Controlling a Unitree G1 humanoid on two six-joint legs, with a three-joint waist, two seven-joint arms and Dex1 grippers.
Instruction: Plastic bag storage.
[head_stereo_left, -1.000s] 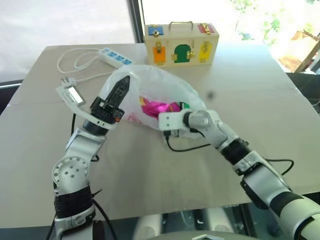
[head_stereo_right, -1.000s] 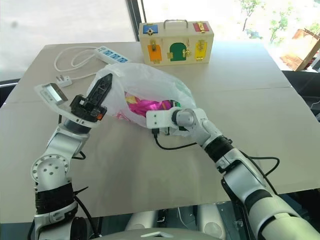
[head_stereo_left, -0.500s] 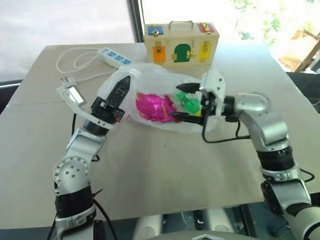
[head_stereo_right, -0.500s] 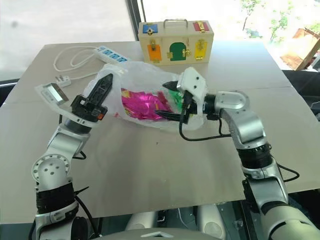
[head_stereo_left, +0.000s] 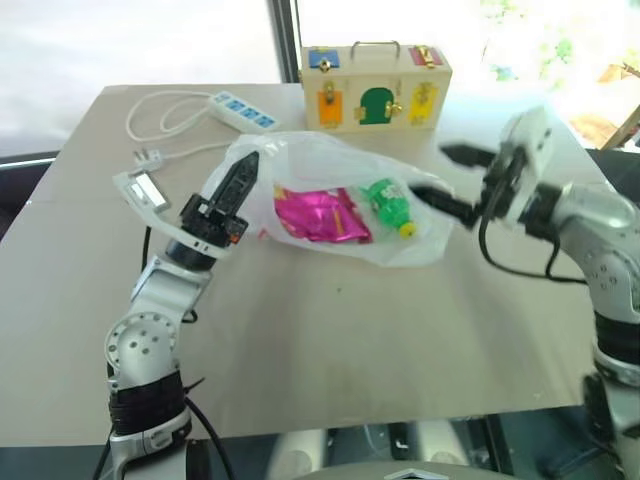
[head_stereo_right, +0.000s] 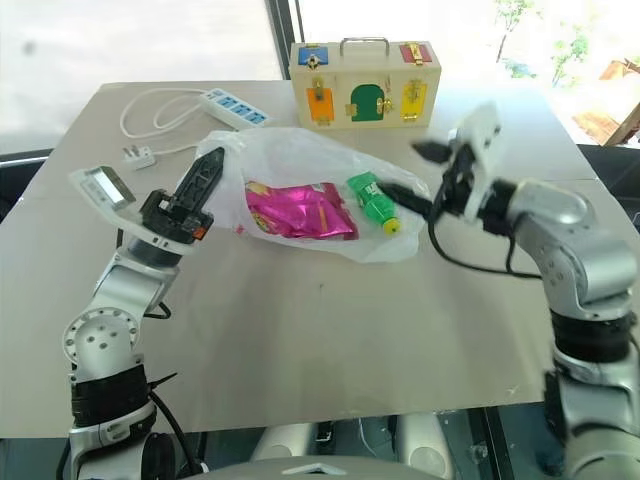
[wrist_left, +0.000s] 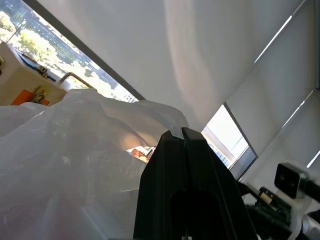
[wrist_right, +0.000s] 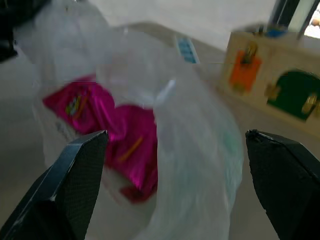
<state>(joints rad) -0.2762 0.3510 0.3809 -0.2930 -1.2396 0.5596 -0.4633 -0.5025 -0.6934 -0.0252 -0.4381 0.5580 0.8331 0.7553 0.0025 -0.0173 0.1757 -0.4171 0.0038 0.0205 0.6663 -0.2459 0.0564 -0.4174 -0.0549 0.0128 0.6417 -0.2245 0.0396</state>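
Note:
The plastic bag (head_stereo_left: 330, 180), thin and translucent white, lies in the middle of the table. Its left edge is lifted up to my left gripper (head_stereo_left: 243, 168). That gripper is shut on the bag's edge, with crinkled film bunched around its black fingers (wrist_left: 185, 185). Inside the bag lie a pink foil packet (head_stereo_left: 318, 213) and a green bottle (head_stereo_left: 386, 204) with a yellow cap. My right gripper (head_stereo_left: 438, 172) hovers just off the bag's right end. It is open wide and has nothing between its fingers; in the right wrist view it (wrist_right: 176, 134) faces the bag (wrist_right: 150, 100).
A wooden box (head_stereo_left: 375, 88) with coloured doors and a handle stands at the far edge behind the bag. A white power strip (head_stereo_left: 238, 110) with its looped cable (head_stereo_left: 160, 108) and plug (head_stereo_left: 148, 157) lies at the far left.
My right gripper has come out of the bag, swung right and up, and opened wide. The bag has settled flatter, showing the packet and bottle. The left arm has kept still.

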